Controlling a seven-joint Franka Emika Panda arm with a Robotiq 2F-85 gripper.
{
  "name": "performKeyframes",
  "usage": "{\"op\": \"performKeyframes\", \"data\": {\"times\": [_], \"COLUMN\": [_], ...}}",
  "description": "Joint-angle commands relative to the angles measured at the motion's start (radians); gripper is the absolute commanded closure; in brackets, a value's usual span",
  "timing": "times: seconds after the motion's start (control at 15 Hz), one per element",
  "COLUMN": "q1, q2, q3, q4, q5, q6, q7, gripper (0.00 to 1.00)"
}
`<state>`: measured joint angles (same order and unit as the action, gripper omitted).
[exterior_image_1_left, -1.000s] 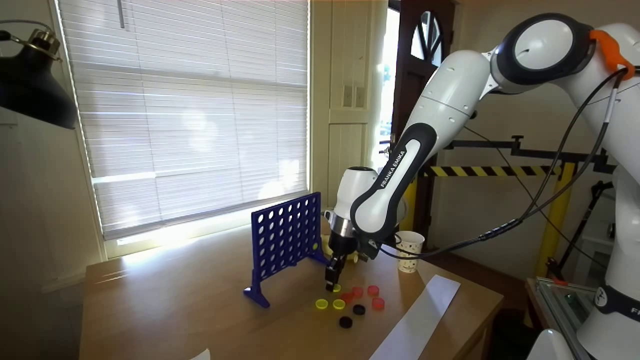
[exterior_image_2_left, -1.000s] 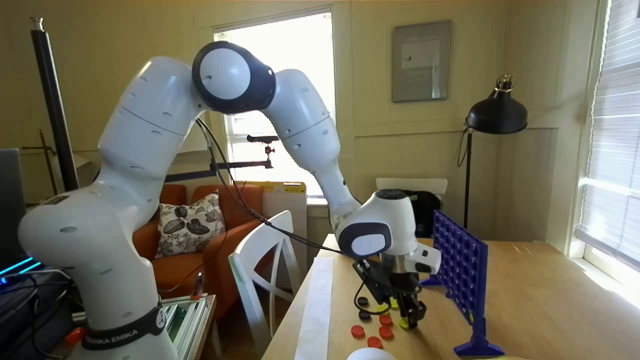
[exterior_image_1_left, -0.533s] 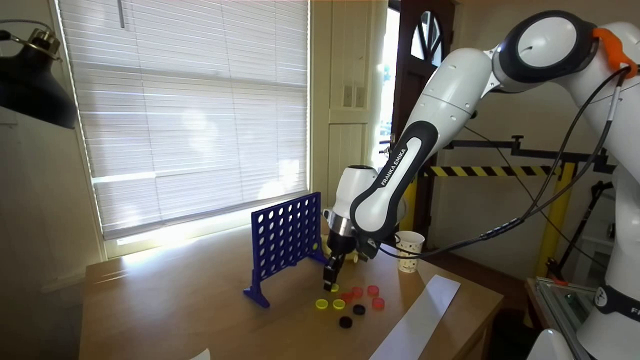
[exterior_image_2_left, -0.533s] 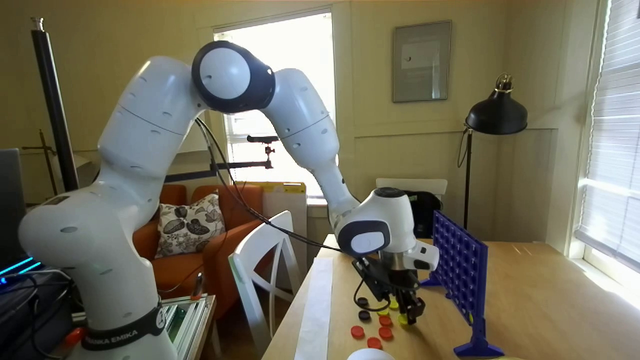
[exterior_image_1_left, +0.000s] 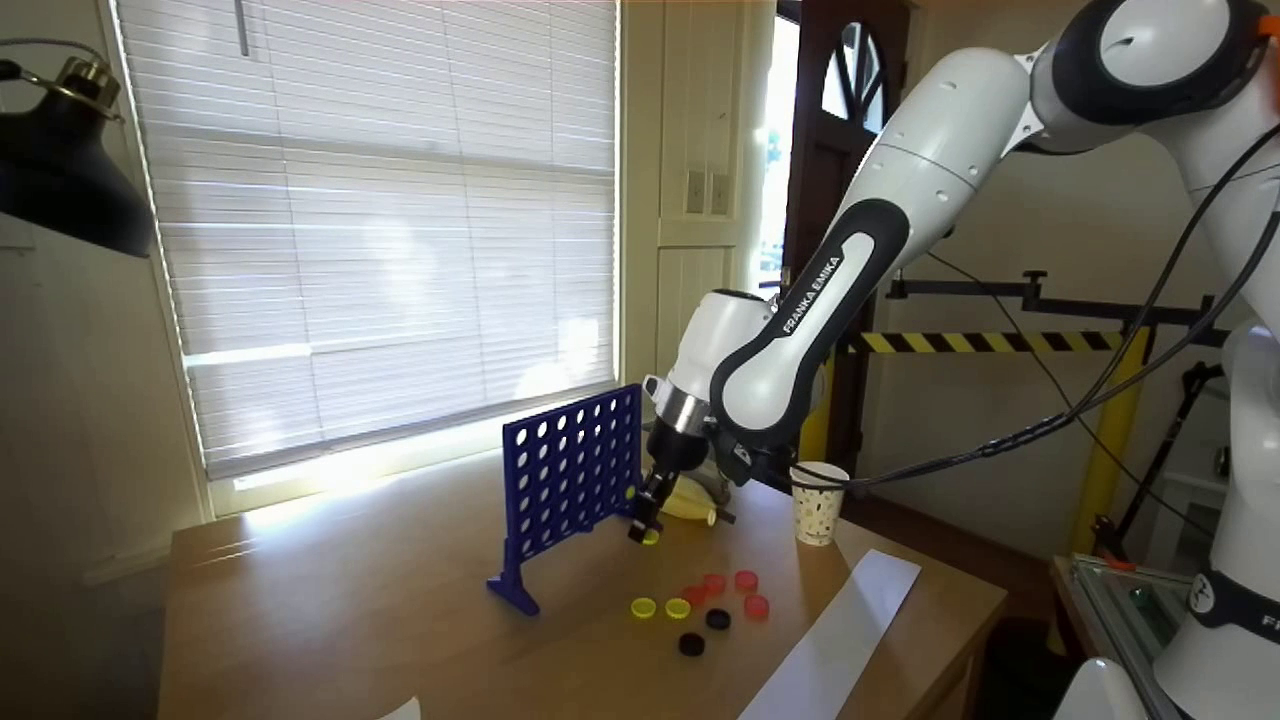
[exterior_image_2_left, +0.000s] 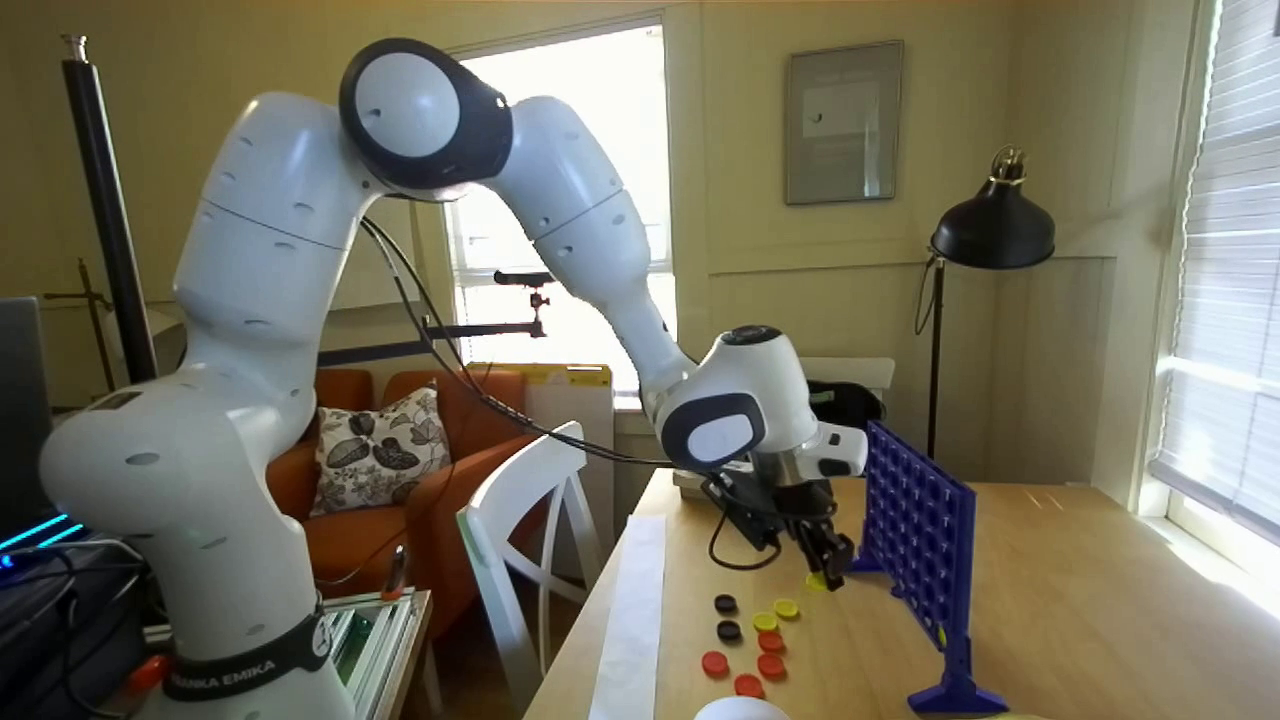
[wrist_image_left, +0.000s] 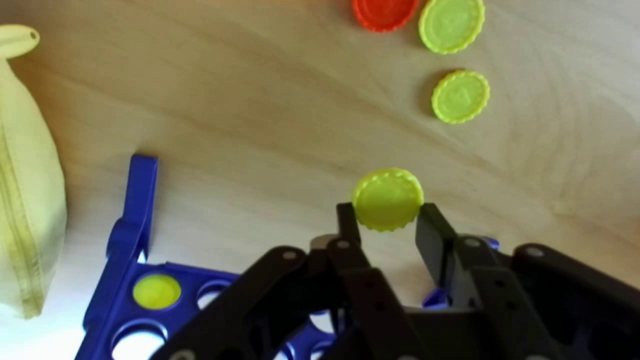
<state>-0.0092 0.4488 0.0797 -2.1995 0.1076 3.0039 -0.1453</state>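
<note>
The tool (wrist_image_left: 388, 207) is clamped on a yellow disc (wrist_image_left: 388, 197), jaws parted by its width. Round, equally wide every way, the disc hangs above the worktop (exterior_image_1_left: 400, 600) near the rack (exterior_image_2_left: 918, 535), flat face nearly full on in the wrist view. On the worktop lie two yellow discs (wrist_image_left: 460, 96), four red discs (exterior_image_2_left: 715, 664) and two black discs (exterior_image_2_left: 729, 631); the rack holds one yellow piece (wrist_image_left: 157, 291).
</note>
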Motion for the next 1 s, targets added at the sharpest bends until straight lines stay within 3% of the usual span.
{"op": "performKeyframes", "data": {"times": [0.0,0.33,0.93], "q1": [0.035,0.069,0.289], "q2": [-0.117,-0.219,-0.331], "q3": [-0.045,-0.119,-0.376], "q4": [-0.09,-0.15,-0.23], "q5": [-0.051,-0.098,-0.111], "q6": [0.051,0.117,0.264], "q7": [0.055,0.085,0.058], "gripper": [0.9,0.9,0.9]}}
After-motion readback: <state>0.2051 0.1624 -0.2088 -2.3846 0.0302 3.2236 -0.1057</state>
